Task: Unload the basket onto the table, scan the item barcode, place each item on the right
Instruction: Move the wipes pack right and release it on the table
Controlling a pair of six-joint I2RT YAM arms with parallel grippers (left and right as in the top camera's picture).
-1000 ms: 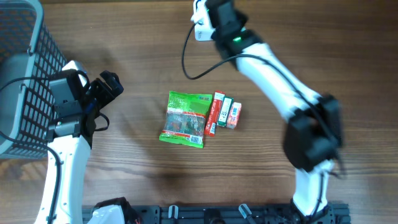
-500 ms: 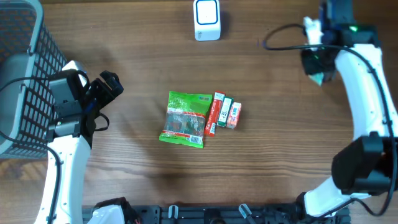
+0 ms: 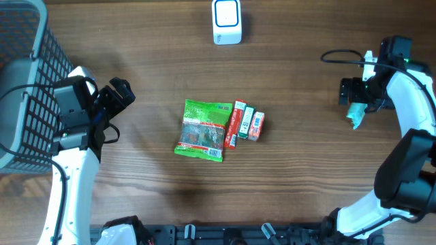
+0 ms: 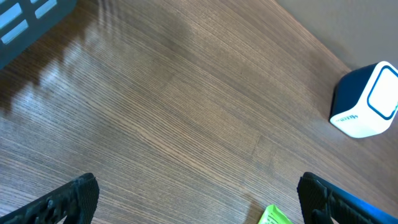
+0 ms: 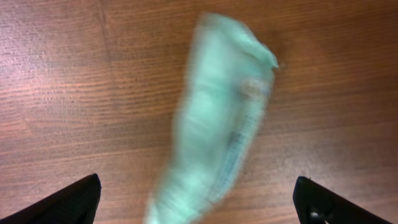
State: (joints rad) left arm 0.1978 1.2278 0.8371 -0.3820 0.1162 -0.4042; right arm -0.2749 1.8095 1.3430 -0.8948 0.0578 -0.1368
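The barcode scanner [image 3: 226,22] is a white and blue box at the table's far middle; the left wrist view has it at the right edge [image 4: 365,101]. A teal packet [image 3: 356,116] is falling at the far right, just under my right gripper [image 3: 354,103]. In the right wrist view the packet [image 5: 217,118] is blurred between the wide-open fingers of that gripper [image 5: 199,202], and neither finger touches it. My left gripper [image 3: 119,92] is open and empty beside the basket; its fingers stand wide apart over bare wood [image 4: 199,202].
A green snack bag [image 3: 203,129] lies mid-table, its corner showing in the left wrist view [image 4: 273,216]. A red box [image 3: 236,124] and two smaller boxes [image 3: 251,125] lie side by side against it. A grey-blue plastic basket [image 3: 20,82] fills the left edge.
My right arm swung from the scanner to the table's right side carrying the teal packet, then its jaws opened and let the packet go. The left arm has not moved.
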